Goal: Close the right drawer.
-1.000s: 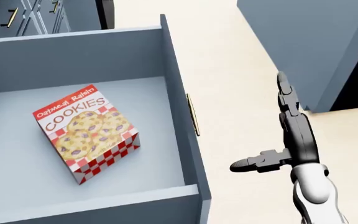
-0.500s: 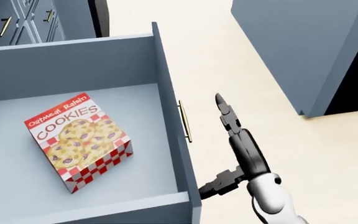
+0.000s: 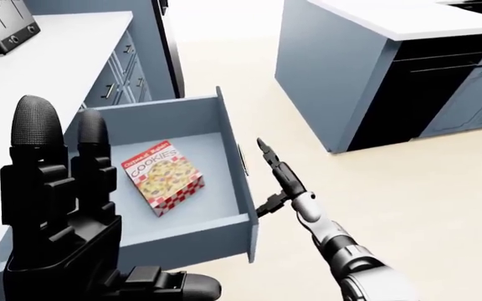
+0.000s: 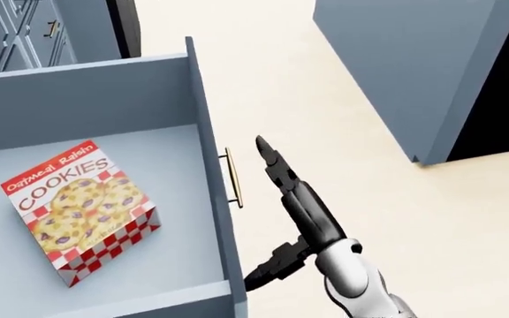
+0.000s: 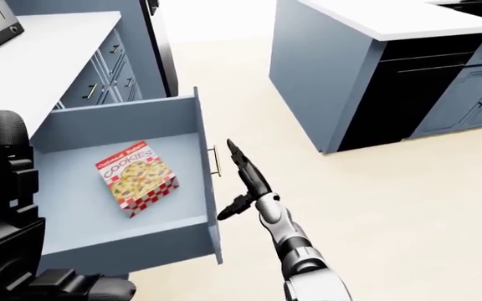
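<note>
The right drawer point(image 3: 182, 182) stands pulled fully out from the cabinet run in the left-eye view, its front panel running from about 12 o'clock to 6 o'clock through the picture's middle. Inside it lies a cookie box point(image 3: 163, 177), flat on the drawer floor and clear of the walls. The right hand point(image 3: 276, 172) is at 3 o'clock of the front panel, just beside it, fingers stretched straight and holding nothing, thumb pointing toward the panel. The left hand point(image 3: 61, 213) looms at 8 o'clock of the picture, raised, fingers upright and empty.

In the head view the brass handle point(image 4: 232, 177) sits on the drawer's outer face, long axis parallel to the panel. The right hand's fingertips lie at 3 o'clock of that handle, near it; whether the thumb touches the panel I cannot tell. The drawer lies at 9 o'clock from this hand, so a push that way should close it; the right hand is plainly the better placed.

The right-eye view shows the same layout, with the kitchen island point(image 5: 342, 69) well apart at 2 o'clock.
</note>
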Robot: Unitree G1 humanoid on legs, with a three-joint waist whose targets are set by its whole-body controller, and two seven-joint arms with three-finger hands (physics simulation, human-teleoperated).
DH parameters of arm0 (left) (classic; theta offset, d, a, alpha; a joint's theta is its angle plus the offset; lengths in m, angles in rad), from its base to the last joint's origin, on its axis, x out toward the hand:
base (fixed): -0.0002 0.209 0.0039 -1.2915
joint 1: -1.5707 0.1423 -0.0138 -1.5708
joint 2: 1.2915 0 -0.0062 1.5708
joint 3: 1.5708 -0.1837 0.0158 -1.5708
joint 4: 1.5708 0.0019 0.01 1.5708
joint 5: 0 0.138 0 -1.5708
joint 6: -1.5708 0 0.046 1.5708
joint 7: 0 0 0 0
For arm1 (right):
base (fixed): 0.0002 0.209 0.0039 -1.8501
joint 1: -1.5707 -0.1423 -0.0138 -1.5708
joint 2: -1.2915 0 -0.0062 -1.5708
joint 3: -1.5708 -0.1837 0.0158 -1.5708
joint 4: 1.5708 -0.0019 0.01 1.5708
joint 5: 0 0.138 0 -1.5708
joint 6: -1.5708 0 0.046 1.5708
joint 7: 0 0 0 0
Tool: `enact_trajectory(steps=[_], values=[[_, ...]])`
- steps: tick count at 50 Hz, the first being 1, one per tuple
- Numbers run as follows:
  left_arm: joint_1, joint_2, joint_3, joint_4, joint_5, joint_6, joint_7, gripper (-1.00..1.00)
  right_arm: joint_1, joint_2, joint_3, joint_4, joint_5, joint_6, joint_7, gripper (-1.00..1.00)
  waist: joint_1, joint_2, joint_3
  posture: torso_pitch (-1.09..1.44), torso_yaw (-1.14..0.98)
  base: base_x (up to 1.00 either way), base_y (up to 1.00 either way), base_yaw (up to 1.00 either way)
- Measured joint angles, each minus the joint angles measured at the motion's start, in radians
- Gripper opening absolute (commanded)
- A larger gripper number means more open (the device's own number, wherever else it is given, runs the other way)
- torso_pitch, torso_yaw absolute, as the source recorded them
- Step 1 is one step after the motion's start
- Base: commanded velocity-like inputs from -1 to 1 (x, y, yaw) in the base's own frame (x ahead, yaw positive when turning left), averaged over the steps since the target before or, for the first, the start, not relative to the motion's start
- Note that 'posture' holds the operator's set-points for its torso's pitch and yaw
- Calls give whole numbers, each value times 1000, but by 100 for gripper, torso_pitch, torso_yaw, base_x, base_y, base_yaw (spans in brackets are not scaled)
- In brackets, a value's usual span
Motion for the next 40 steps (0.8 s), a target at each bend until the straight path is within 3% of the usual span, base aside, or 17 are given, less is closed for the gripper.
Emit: enact_trajectory(steps=[40], values=[[0, -5, 12, -8, -14, 4, -8, 100, -47, 124, 48, 39, -107, 21, 15, 100, 9, 1, 7, 0, 0, 0, 0, 0]])
